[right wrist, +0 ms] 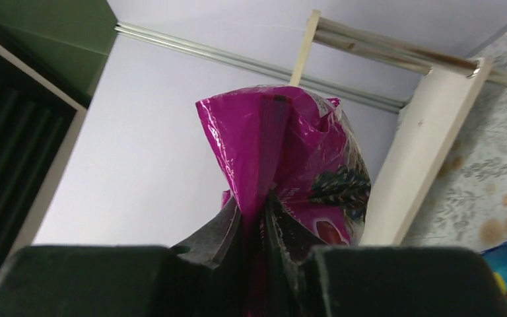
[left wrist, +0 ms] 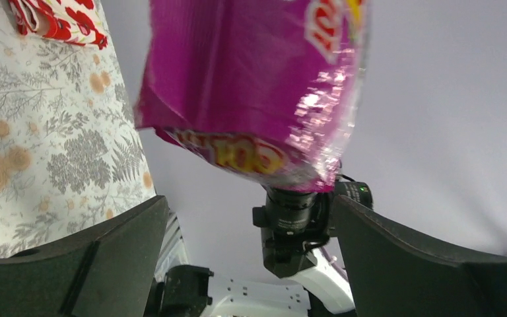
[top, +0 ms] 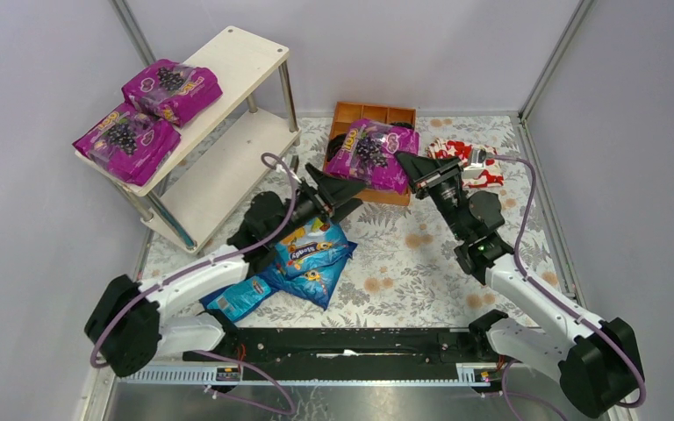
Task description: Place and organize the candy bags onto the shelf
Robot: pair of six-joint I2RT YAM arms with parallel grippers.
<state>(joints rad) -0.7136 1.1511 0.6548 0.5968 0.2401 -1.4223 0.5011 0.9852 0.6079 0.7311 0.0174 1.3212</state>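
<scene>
My right gripper (top: 408, 167) is shut on the edge of a magenta-purple candy bag (top: 369, 153) and holds it up over the tray. In the right wrist view the bag (right wrist: 284, 152) is pinched between the gripper's (right wrist: 284, 218) fingers. My left gripper (top: 347, 189) is open, just left of and below this bag. In the left wrist view the bag (left wrist: 251, 86) hangs above and beyond the gripper's (left wrist: 247, 205) spread jaws, not touching them. The cream shelf (top: 228, 53) stands at the far left with two purple bags (top: 173, 89) (top: 127, 139) on its top board. Blue candy bags (top: 316, 250) (top: 239, 298) lie on the table under the left arm.
An orange-brown compartment tray (top: 377, 112) sits behind the held bag. A white cloth with red flowers (top: 469, 162) lies to its right, and also shows in the left wrist view (left wrist: 59, 20). The shelf's lower board (top: 219, 175) is bare. Grey walls enclose the floral tablecloth.
</scene>
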